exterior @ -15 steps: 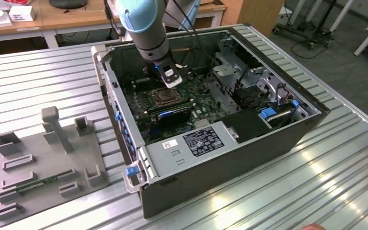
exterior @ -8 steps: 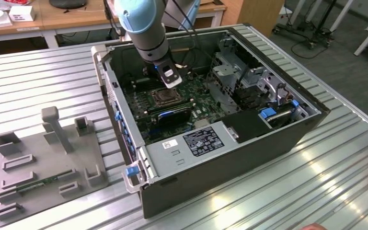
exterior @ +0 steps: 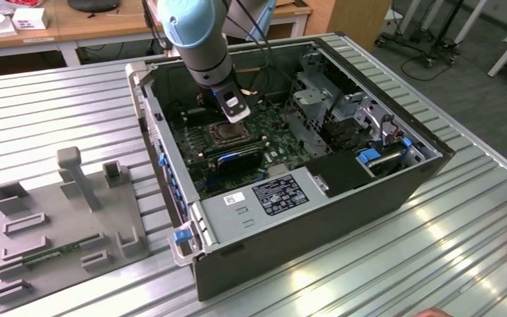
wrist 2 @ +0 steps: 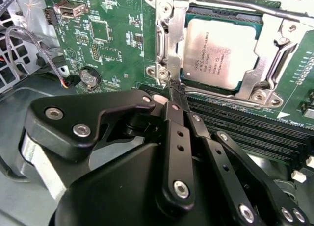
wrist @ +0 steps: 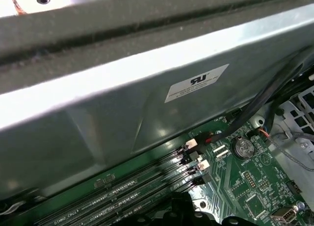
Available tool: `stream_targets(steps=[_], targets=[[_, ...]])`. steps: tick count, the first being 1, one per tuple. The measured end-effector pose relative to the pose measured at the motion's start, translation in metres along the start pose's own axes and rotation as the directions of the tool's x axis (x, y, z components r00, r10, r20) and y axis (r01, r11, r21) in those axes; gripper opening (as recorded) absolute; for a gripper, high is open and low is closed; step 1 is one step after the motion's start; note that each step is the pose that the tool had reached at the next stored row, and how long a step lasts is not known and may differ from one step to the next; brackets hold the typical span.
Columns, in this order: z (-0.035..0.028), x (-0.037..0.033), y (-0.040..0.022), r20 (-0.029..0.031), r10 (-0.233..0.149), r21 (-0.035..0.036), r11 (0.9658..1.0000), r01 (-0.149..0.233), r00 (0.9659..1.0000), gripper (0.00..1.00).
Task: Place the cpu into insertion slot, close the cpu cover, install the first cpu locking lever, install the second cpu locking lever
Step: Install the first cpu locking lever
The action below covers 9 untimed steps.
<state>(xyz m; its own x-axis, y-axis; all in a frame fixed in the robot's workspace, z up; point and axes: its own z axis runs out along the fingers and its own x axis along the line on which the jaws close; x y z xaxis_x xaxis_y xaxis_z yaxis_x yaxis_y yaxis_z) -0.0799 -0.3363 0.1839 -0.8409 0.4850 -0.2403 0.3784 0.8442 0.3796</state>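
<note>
The cpu [wrist 2: 218,52] lies flat in the insertion slot [exterior: 227,134] on the green motherboard, inside the open computer case. The silvery cpu cover [wrist 2: 169,44] is folded down around it, framing the chip. One thin lever rod [wrist 2: 230,97] runs along the socket edge nearest the gripper, and another [wrist 2: 221,1] runs along the far edge. My gripper [wrist 2: 176,91] is shut, and its narrow tips touch the socket corner where the near lever ends. In the exterior view the gripper [exterior: 234,111] hangs just above the socket.
Long black memory slots [wrist 2: 245,128] run beside the socket, under the gripper's fingers [wrist 2: 174,138]. A coin battery [wrist 2: 89,78] and loose cables [wrist 2: 29,44] sit nearby. The case wall [wrist: 122,113] rises close by. A metal drive cage [exterior: 342,112] stands on the exterior view's right and a grey fixture [exterior: 60,218] on its left.
</note>
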Motion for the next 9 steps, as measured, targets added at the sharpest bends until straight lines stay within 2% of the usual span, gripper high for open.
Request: stream_targets(steps=[9], targets=[[0.0017,0.0007,-0.0008,0.0011,0.0,-0.0017,1.0,0.0,1.0,0.1]])
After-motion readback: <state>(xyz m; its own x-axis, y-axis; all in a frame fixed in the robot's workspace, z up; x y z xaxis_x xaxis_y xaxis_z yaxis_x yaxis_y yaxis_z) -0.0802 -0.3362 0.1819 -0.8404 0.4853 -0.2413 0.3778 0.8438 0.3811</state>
